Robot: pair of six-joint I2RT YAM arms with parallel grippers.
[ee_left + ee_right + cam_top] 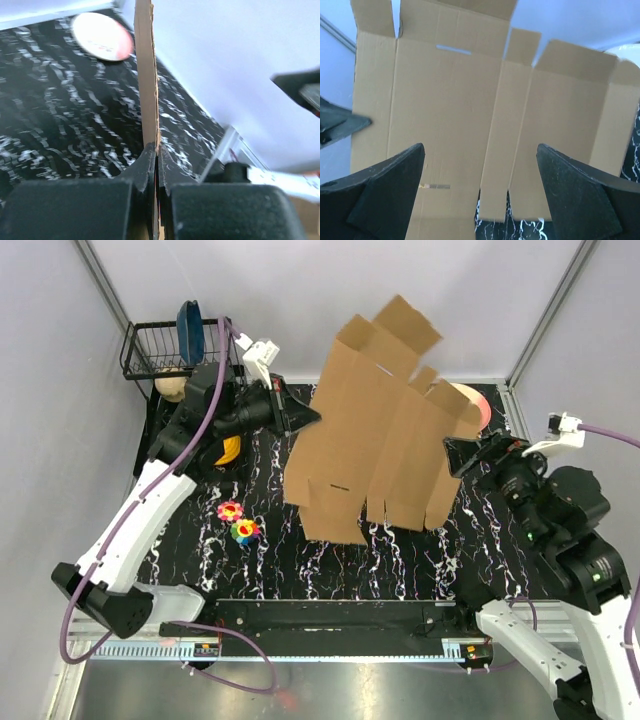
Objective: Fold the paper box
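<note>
Your left fingers pinch shut on the paper box at its left edge. That keeps the unfolded sheet standing upright over the bench, panels open. Your right fingers are spread wide, facing its inner side, holding nothing, seemingly lined up for a push.
</note>
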